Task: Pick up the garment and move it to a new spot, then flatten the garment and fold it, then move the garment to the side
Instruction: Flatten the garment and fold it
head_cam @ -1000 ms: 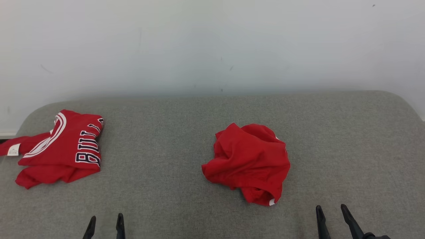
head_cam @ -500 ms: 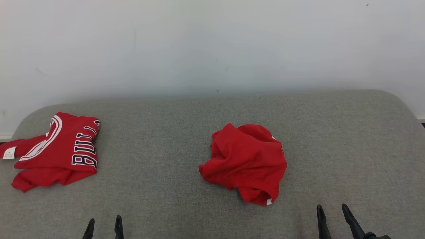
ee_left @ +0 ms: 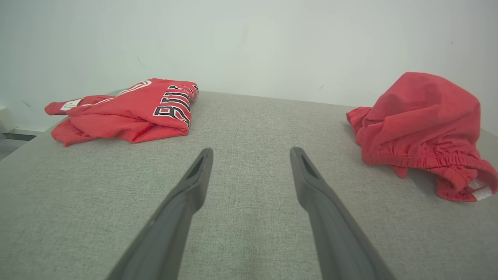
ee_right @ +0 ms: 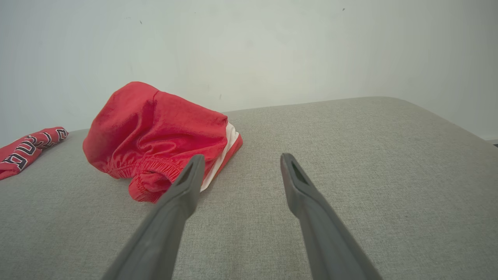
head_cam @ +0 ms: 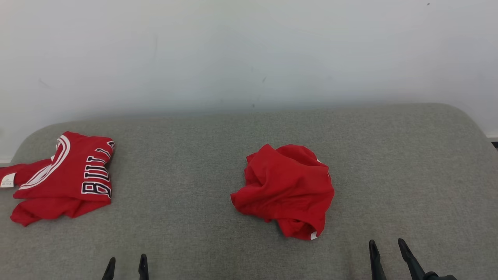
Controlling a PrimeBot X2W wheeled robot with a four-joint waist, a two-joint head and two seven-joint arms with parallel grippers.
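A crumpled red garment (head_cam: 286, 190) lies bunched in the middle of the grey padded surface (head_cam: 183, 217). It also appears at the right of the left wrist view (ee_left: 420, 128) and at the left of the right wrist view (ee_right: 155, 136), showing an elastic waistband and a white label. My left gripper (head_cam: 127, 257) is open and empty at the near edge, well to the left of it (ee_left: 251, 149). My right gripper (head_cam: 386, 241) is open and empty too, just right of and nearer than the garment (ee_right: 242, 155), not touching it.
A second red garment with black-and-white lettering (head_cam: 66, 177) lies folded at the far left of the surface, a white tag at its end (ee_left: 128, 111). A pale wall (head_cam: 249, 54) rises behind. The surface's rounded right end (head_cam: 467, 120) has bare cloth around it.
The whole head picture has drifted slightly left, so the camera has moved. Both garments lie as before and both grippers stay open and empty.
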